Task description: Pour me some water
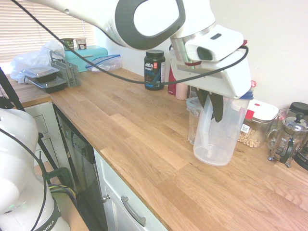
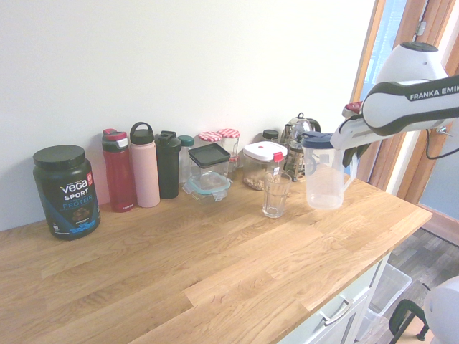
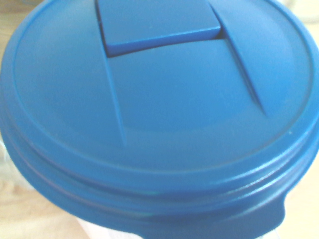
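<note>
A clear plastic pitcher (image 1: 219,139) with a blue lid (image 3: 149,124) is held just above the wooden counter (image 1: 144,139). The same pitcher (image 2: 323,179) shows in the second exterior view, its handle on the side away from the glass. My gripper (image 1: 211,103) comes down from above, shut on that handle, and my gripper (image 2: 356,153) sits at the pitcher's right in the second exterior view. An empty drinking glass (image 2: 276,193) stands just beside the pitcher, and in the first exterior view the glass (image 1: 193,122) is partly hidden behind it. In the wrist view the lid fills the picture.
Along the wall stand a Vega tub (image 2: 66,190), several bottles (image 2: 143,165), a lidded container (image 2: 209,170), jars (image 2: 262,163) and a French press (image 1: 288,137). Trays and bags (image 1: 45,72) lie at the counter's far end. The counter's front edge (image 2: 344,287) is close by.
</note>
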You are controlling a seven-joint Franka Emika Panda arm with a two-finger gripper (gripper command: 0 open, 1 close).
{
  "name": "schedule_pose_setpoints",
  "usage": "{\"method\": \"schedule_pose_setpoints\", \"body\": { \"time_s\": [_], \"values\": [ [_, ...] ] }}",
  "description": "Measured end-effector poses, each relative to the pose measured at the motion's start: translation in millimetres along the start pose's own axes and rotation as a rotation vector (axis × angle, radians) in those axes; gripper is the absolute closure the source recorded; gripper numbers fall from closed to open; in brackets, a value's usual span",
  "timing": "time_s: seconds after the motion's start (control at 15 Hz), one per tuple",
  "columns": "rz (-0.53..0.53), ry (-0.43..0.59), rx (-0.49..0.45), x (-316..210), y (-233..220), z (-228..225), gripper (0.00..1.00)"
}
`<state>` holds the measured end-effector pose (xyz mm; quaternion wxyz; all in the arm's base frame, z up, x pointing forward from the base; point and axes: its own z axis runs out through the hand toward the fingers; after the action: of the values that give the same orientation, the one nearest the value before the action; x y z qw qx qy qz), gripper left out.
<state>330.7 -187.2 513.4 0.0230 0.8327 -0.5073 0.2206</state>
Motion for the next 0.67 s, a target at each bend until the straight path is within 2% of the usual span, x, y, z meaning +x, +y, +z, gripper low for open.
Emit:
{"method": "schedule_pose_setpoints", "body": {
  "time_s": [0.27, 0.47, 0.67],
  "values": [
    [-0.001, 0.015, 0.018, -51.6, 19.2, -11.4, 1.00],
    [-0.051, 0.010, 0.030, -81.0, -2.2, -42.4, 1.00],
    [-0.132, -0.017, 0.048, -136.1, -40.6, -61.8, 1.00]
  ]
}}
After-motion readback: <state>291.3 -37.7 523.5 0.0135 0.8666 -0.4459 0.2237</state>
